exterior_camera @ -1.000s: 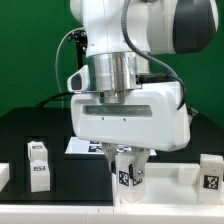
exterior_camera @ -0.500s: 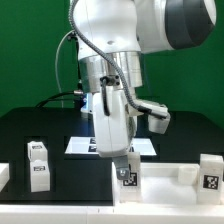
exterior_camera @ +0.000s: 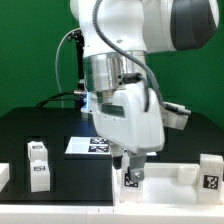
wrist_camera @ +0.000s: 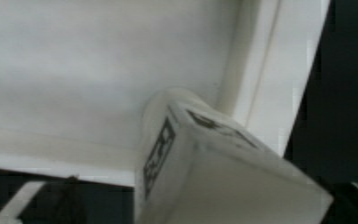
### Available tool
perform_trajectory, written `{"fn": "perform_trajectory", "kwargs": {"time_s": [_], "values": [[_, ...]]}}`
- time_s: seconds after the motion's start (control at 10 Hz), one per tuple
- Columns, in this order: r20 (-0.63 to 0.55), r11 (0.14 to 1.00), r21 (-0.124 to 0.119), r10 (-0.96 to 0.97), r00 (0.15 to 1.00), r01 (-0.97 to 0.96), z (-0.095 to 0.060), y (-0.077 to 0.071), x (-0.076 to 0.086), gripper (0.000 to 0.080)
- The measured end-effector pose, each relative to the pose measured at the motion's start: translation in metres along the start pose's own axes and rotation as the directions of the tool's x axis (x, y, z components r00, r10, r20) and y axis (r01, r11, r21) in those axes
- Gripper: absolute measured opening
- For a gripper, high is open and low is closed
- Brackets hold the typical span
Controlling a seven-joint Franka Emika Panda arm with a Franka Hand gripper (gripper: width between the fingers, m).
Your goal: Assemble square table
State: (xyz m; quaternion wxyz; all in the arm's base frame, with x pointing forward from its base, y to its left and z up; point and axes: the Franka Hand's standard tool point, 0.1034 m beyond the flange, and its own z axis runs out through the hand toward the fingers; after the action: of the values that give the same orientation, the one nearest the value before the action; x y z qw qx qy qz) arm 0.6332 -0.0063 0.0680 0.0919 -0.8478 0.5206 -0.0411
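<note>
The Panda arm is seen bent low over the front of the black bench [exterior_camera: 40,125], with a green backdrop [exterior_camera: 30,50] behind it. The gripper [exterior_camera: 131,160] is held directly above a short white leg [exterior_camera: 131,179], which stands upright with a black-and-white tag facing the camera. The pincer is opening, not clenched on this leg: the fingertips are seen on either side of it in the exterior view.

The square table top [exterior_camera: 165,187], white and tray-like with a raised rim, is laid flat towards the front edge of the bench, on the exterior view's right. The leg under the gripper is placed at the corner of the top nearest the bench's middle. In the wrist view the same leg [wrist_camera: 202,160] fills the foreground, tilted across the picture, with a strip of tag along one face; the flat floor of the top [wrist_camera: 87,80] and its raised rim [wrist_camera: 274,60] are seen behind it.

A second leg [exterior_camera: 38,165] is stood on the bench near the front edge at the exterior view's left, well apart from the top. A third leg [exterior_camera: 211,173] is seen at the exterior view's right edge, beside the top's far side. The marker board [exterior_camera: 92,147] is laid flat on the bench behind the gripper.
</note>
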Motion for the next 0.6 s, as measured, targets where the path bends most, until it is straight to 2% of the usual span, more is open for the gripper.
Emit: {"fn": "perform_trajectory", "kwargs": {"time_s": [0.1,0.5,0.6], "values": [[0.006,0.989,0.002,-0.146,0.989,0.146,-0.0014,-0.0022,-0.0034,0.0647],[0.001,0.93,-0.007,-0.368,0.93,0.368,-0.0002,-0.0007,-0.0016,0.0649],[0.005,0.824,-0.031,-0.566,0.824,0.566,0.0001,-0.0032,-0.0042,0.0649]]}}
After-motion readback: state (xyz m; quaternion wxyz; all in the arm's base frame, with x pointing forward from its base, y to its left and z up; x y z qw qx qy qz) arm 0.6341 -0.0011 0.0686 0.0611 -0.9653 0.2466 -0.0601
